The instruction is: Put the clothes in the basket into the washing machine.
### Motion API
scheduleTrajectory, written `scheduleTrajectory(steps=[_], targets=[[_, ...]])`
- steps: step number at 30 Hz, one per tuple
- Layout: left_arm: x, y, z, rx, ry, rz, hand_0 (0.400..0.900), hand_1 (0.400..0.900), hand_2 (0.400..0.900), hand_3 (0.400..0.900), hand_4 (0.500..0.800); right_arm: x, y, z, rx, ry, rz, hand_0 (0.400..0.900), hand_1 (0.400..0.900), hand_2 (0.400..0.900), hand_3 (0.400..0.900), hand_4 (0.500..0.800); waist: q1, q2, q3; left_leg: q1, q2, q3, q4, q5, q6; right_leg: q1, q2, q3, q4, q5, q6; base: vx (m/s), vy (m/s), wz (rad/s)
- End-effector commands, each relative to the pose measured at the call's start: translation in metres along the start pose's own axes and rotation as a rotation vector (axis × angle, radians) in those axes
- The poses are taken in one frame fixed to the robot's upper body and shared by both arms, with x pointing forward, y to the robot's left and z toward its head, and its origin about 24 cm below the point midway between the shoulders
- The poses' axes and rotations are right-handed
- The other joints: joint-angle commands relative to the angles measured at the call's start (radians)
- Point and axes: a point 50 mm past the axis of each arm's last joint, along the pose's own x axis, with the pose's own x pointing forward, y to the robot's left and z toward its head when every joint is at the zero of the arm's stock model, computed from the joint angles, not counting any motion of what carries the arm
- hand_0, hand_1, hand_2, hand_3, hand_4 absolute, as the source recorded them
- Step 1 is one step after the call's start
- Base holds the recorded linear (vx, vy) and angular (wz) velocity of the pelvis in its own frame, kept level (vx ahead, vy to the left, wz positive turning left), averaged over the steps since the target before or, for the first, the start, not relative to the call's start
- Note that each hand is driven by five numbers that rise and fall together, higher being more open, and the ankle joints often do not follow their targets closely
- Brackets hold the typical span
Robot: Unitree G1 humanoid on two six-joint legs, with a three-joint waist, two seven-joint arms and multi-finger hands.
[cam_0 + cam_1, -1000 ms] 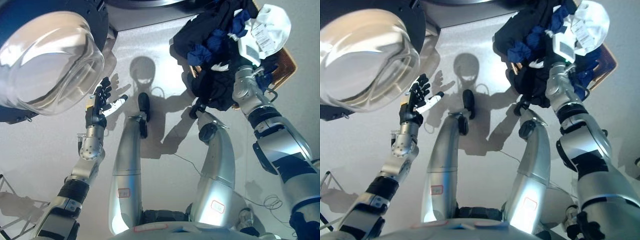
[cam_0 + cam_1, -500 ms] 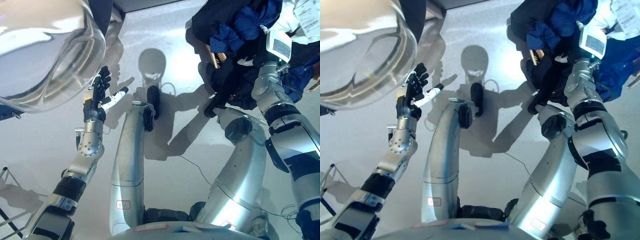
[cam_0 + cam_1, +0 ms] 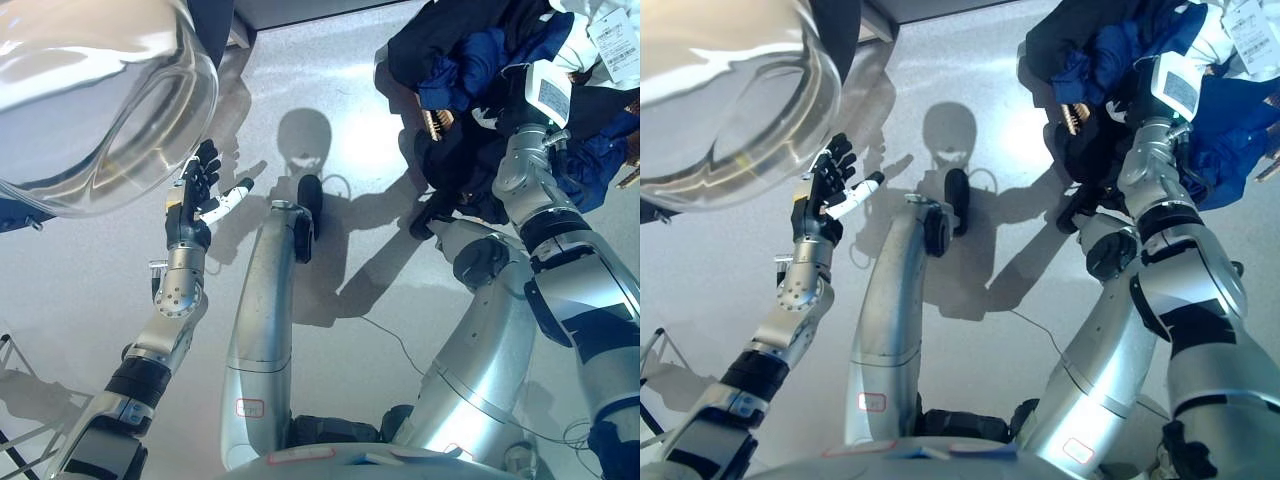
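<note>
A heap of dark, blue and white clothes (image 3: pixel 470 60) lies in a woven basket whose brown rim (image 3: pixel 431 123) shows at the upper right. My right arm (image 3: pixel 523 170) reaches up into the heap, and its fingers are hidden among the dark clothes. My left hand (image 3: pixel 200 195) is open with its fingers spread. It is held up just beside the lower right edge of the washing machine's round glass door (image 3: pixel 90 100), which stands open at the upper left. I cannot tell whether the hand touches the door.
The washing machine's dark front (image 3: pixel 212 20) runs along the top left. A thin metal frame (image 3: pixel 15 405) stands at the lower left. Grey floor lies between the machine and the basket.
The whole picture has shifted, so the camera has moved. My right arm stays in the clothes heap and my left hand stays open by the door.
</note>
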Motion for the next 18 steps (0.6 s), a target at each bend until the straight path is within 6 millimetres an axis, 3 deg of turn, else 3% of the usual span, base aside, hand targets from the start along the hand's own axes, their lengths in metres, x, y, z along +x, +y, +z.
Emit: scheduleTrajectory(steps=[1,5,7,15,17,18], targets=[[-0.02,0.002,-0.01,-0.059,-0.011,0.073,0.9,0.9,0.9,0.9,0.8,-0.002,-0.017,0.001,0.001,-0.117,-0.135,0.4,0.4,0.4,0.4,0.5,-0.044,0.058,-0.13,0.027,-0.033,-0.023,-0.178,0.06,-0.036,-0.062,0.022,-0.064,0.003,-0.068,0.104,0.02,0.005,-0.09],[-0.025,0.008,-0.016,-0.052,0.016,0.107,0.9,0.9,0.9,0.9,0.8,-0.005,-0.033,0.01,0.083,-0.195,-0.219,0.4,0.4,0.4,0.4,0.5,-0.067,0.035,-0.141,0.027,-0.029,-0.02,-0.186,0.061,-0.038,-0.062,0.033,-0.06,-0.007,-0.06,0.105,0.02,0.024,-0.15],[-0.029,0.013,-0.019,-0.05,0.03,0.146,0.9,0.9,0.9,0.9,0.8,-0.012,-0.051,0.015,0.169,-0.252,-0.318,0.4,0.4,0.4,0.4,0.5,-0.095,0.017,-0.144,0.022,-0.028,-0.018,-0.19,0.061,-0.04,-0.062,0.039,-0.064,-0.012,-0.06,0.107,0.01,0.026,-0.16],[-0.036,0.022,-0.027,-0.039,0.068,0.203,0.9,0.9,0.9,0.9,0.8,-0.036,-0.076,0.006,0.359,-0.271,-0.508,0.4,0.4,0.4,0.4,0.5,-0.131,-0.011,-0.171,0.021,-0.022,-0.017,-0.215,0.057,-0.045,-0.053,0.051,-0.074,-0.043,-0.064,0.111,0.02,0.005,-0.07],[-0.037,0.022,-0.028,-0.035,0.074,0.207,0.9,0.9,0.9,0.9,0.8,-0.04,-0.08,0.01,0.421,-0.29,-0.541,0.4,0.4,0.4,0.4,0.5,-0.132,-0.013,-0.175,0.024,-0.021,-0.016,-0.225,0.059,-0.045,-0.046,0.053,-0.079,-0.05,-0.065,0.111,0.02,0.005,-0.04],[-0.038,0.023,-0.029,-0.039,0.081,0.22,0.9,0.9,0.9,0.9,0.8,-0.049,-0.082,0.021,0.542,-0.344,-0.549,0.4,0.4,0.4,0.4,0.5,-0.14,-0.016,-0.18,0.033,-0.02,-0.014,-0.242,0.06,-0.045,-0.033,0.057,-0.086,-0.067,-0.067,0.113,0.03,0.004,-0.04]])
